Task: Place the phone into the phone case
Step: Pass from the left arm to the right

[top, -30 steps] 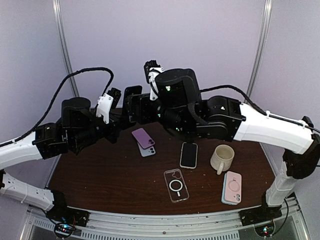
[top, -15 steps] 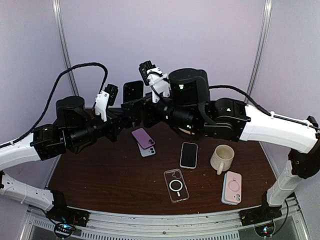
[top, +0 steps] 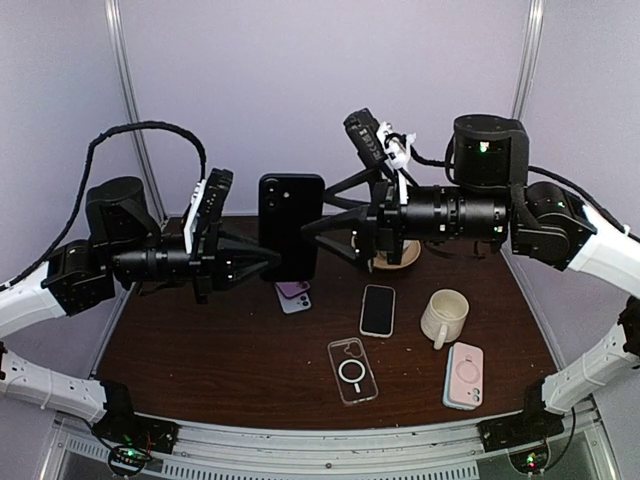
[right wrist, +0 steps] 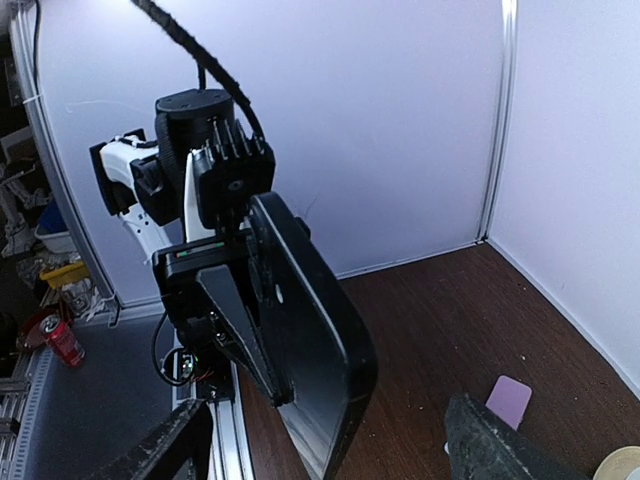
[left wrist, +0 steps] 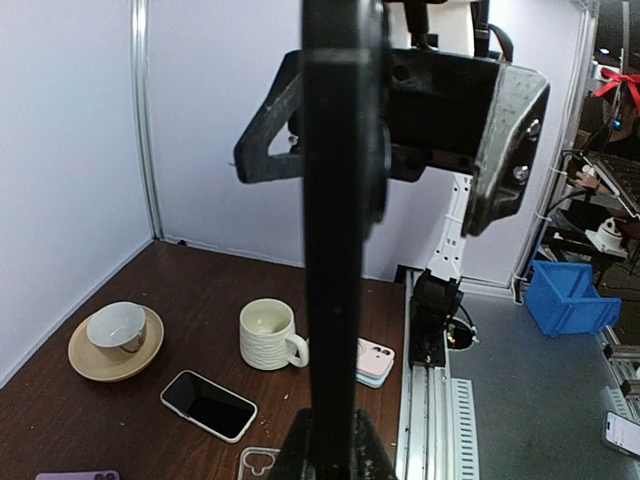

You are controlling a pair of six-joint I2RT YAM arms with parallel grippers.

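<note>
The black phone (top: pixel 291 225) is held upright, clamped in the left gripper (top: pixel 268 262), presented for the wide-spread right gripper (top: pixel 318 218) to take.

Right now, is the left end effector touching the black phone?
Touching. In the right wrist view, the left end effector is clamped on the black phone, which it holds upright in the air.

Purple ph. (top: pixel 292 289) half hidden (behind black ph.)
</note>
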